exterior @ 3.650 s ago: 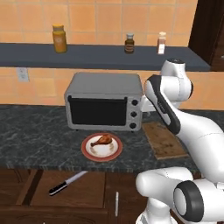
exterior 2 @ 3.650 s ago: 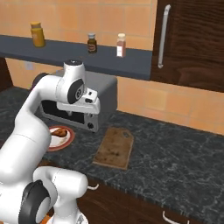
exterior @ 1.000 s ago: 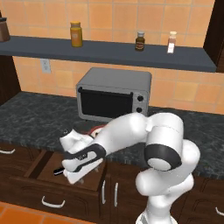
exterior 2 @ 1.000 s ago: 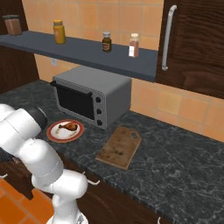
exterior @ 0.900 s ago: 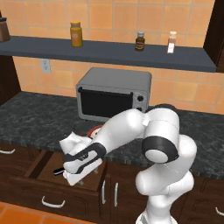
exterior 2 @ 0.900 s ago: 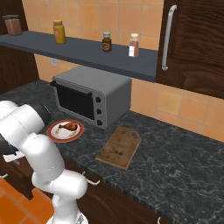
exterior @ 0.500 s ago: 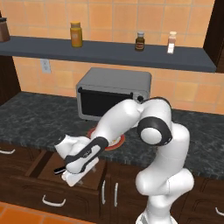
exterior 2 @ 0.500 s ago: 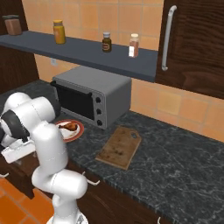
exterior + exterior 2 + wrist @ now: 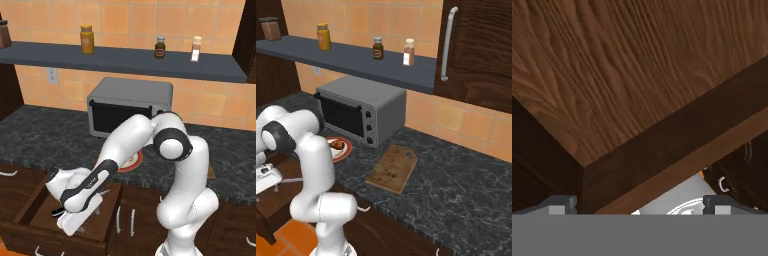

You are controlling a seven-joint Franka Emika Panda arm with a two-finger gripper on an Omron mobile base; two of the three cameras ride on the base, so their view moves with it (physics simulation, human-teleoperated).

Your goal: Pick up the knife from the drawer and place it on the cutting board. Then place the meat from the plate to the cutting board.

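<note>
Gripper point(image 9: 639, 202) fingers stand fully apart, holding nothing, low inside the open drawer point(image 9: 30, 207). The knife point(image 9: 57, 212) lies just beside the gripper on the drawer floor, its black handle end showing. Align the jaws across the handle, descend until both tips straddle it, then close. Beyond, on the surface, the plate point(image 9: 342, 148) carries the meat point(image 9: 335, 144); the cutting board point(image 9: 392, 168) lies farther off.

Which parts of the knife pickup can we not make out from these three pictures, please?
- Knife: left base view, just a dark handle end and the blade's tip show; the hand covers the middle.
- Pincer: hand view, both tips show near the bottom edge; no knife between them.
- Drawer: right base view, the arm hides part of its inside.
</note>
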